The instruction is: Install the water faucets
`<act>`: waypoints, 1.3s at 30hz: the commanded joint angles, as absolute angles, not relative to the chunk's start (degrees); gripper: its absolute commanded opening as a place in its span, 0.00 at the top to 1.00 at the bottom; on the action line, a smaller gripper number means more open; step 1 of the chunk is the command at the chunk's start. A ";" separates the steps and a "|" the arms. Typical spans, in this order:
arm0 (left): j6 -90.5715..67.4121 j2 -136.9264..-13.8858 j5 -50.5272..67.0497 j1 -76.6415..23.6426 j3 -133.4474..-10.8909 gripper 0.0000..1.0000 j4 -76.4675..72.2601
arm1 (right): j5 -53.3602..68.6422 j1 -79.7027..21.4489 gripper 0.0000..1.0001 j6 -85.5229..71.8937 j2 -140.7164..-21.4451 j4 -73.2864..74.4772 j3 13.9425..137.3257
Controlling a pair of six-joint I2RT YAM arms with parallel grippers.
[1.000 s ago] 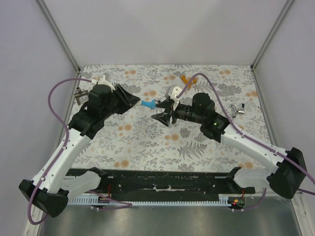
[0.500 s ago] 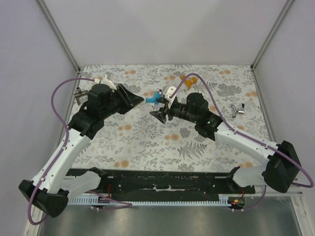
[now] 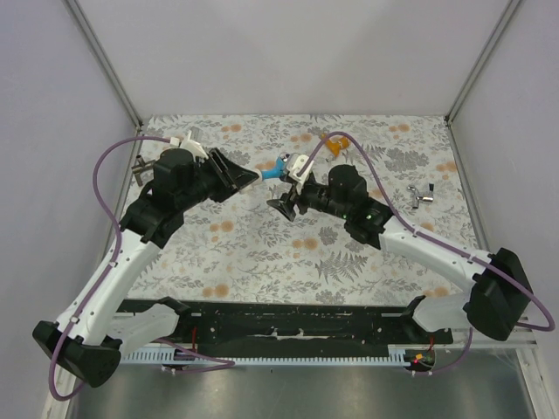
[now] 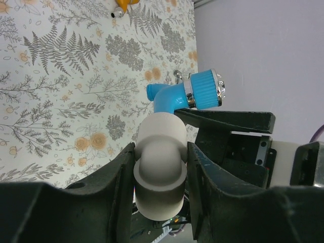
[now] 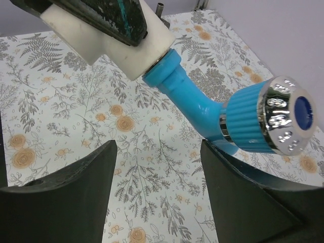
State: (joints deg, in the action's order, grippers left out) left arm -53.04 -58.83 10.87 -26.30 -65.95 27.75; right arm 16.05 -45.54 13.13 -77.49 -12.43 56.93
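Observation:
A bright blue faucet (image 5: pixel 202 106) with a ribbed knob and chrome cap sticks out of a white elbow fitting (image 4: pixel 159 152). My left gripper (image 4: pixel 159 167) is shut on that fitting and holds it above the table's middle (image 3: pixel 253 177). The blue faucet (image 3: pixel 278 166) points toward my right gripper (image 3: pixel 293 185). In the right wrist view my right gripper (image 5: pixel 159 172) is open, with only the floral mat between its fingers. The faucet's knob sits just over its right finger. An orange faucet (image 3: pixel 336 140) lies on the mat at the back.
A dark metal bracket (image 3: pixel 421 195) lies at the right of the mat and another (image 3: pixel 140 166) at the far left. Grey walls close in the back and sides.
My right gripper has opened wider. Both grippers have shifted only a little, and the faucet is still held by the left gripper through the fitting.

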 commanded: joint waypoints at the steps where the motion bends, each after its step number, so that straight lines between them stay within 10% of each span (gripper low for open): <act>1: -53.18 -57.48 10.89 -26.02 -66.53 0.98 24.61 | 16.17 -45.35 0.25 13.97 -71.20 -11.70 57.92; 25: -54.41 -57.74 30.58 -24.43 -62.49 0.98 5.54 | 49.90 -28.21 0.22 -13.08 -75.40 -30.57 59.76; 32: -48.00 -57.83 35.33 -24.35 -62.40 0.98 1.06 | 62.39 -25.49 0.43 -34.42 -80.68 -49.81 61.78; 39: -33.33 -57.74 39.64 -24.34 -62.49 0.98 0.53 | 67.32 -25.40 0.97 -34.63 -79.11 -37.12 67.14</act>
State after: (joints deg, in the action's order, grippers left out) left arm -45.87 -58.28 34.96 -24.23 -62.06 3.84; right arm 62.61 -24.95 -31.70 -81.34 -41.23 61.32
